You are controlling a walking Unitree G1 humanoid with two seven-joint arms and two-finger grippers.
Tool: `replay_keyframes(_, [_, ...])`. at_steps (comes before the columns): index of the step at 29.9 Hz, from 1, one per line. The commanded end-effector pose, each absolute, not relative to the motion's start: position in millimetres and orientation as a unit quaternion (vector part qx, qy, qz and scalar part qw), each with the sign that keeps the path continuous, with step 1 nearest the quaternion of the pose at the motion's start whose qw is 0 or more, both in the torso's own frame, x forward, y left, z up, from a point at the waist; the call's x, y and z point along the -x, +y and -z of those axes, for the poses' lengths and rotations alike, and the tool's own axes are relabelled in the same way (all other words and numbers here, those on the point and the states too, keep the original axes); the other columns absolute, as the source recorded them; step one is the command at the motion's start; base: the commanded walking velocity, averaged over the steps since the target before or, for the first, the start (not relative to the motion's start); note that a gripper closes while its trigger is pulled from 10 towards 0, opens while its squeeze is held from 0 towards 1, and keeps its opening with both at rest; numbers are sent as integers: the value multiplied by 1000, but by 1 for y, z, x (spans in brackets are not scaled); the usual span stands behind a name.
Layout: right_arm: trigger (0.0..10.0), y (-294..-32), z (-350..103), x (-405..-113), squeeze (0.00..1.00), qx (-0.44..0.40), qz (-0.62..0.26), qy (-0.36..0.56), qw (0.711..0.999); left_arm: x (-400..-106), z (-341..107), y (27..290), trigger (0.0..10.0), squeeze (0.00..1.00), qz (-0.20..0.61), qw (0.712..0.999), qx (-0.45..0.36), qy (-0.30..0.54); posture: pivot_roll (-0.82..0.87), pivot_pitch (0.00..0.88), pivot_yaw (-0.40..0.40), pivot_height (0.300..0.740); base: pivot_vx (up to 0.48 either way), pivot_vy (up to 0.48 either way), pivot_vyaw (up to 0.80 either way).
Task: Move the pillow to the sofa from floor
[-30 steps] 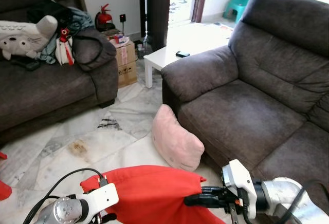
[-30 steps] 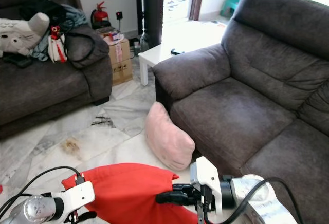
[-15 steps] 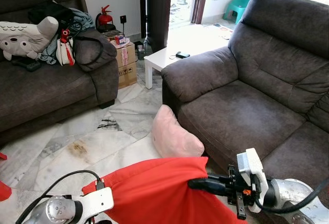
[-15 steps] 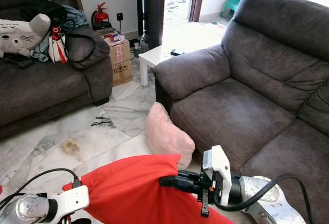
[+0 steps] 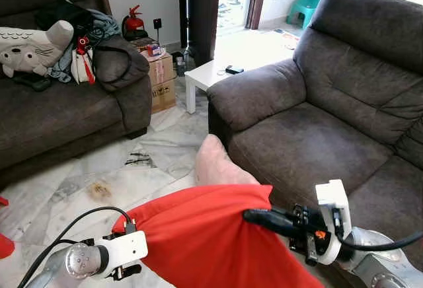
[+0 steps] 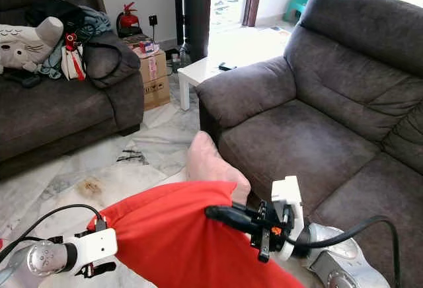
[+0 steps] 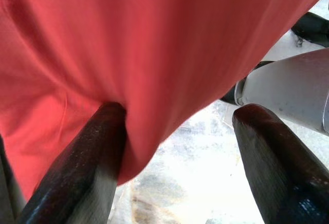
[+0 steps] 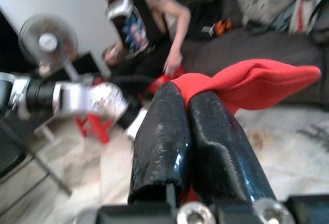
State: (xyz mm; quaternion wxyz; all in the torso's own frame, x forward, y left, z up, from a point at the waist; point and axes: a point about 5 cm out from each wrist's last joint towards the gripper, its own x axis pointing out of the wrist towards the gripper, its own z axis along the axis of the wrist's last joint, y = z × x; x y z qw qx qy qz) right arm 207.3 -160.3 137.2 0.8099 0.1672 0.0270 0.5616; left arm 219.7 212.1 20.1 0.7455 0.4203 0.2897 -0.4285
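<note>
red pillow lifted, held at one corner

pillow (image 5: 198, 248), red, hung off the floor beside the grey sofa (image 5: 317, 143). right gripper (image 5: 254, 216) was pinched shut on its corner; left gripper (image 7: 175, 147) stood open at the fabric's left end. that thin pinch could slip mid-swing.

My arms are silver metal tubes with white plastic wrist housings. Left gripper (image 5: 125, 271): round silver joint cap with a centre screw, white block ahead of it, black cable looping off the back. Right gripper (image 5: 254, 216): long glossy black fingers (image 8: 205, 131), rounded tips, slightly scuffed. Black bracket behind them with small orange-red marks, silver screw heads at the finger base, thick black cable trailing along the forearm.
</note>
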Motion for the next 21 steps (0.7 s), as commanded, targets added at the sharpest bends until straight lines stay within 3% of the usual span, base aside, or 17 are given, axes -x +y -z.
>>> replay_keyframes(1, [10000, -165, -183, -215, 0, -154, -566, -99, 804, -212, -10, 215, 10000, 0, 433, 732, -421, 315, 45, 0, -36, 740, 0, 0, 0])
replay_keyframes(6, [10000, -169, -191, -225, 0, -175, -526, -131, 822, -209, -7, 215, 10000, 0, 436, 728, -422, 320, 47, 0, -40, 740, 0, 0, 0])
replay_keyframes(15, [10000, -167, -184, -227, 0, -185, -514, -117, 829, -208, -6, 213, 10000, 0, 436, 730, -420, 317, 49, 0, -44, 740, 0, 0, 0])
replay_keyframes(18, [10000, -170, -193, -230, 0, -208, -489, -151, 834, -209, -6, 213, 10000, 0, 429, 734, -422, 315, 46, 0, -41, 740, 0, 0, 0])
replay_keyframes(21, [10000, -179, -201, -248, 0, -214, -406, -188, 868, -207, -4, 212, 10000, 0, 436, 730, -420, 318, 42, 0, -40, 740, 0, 0, 0])
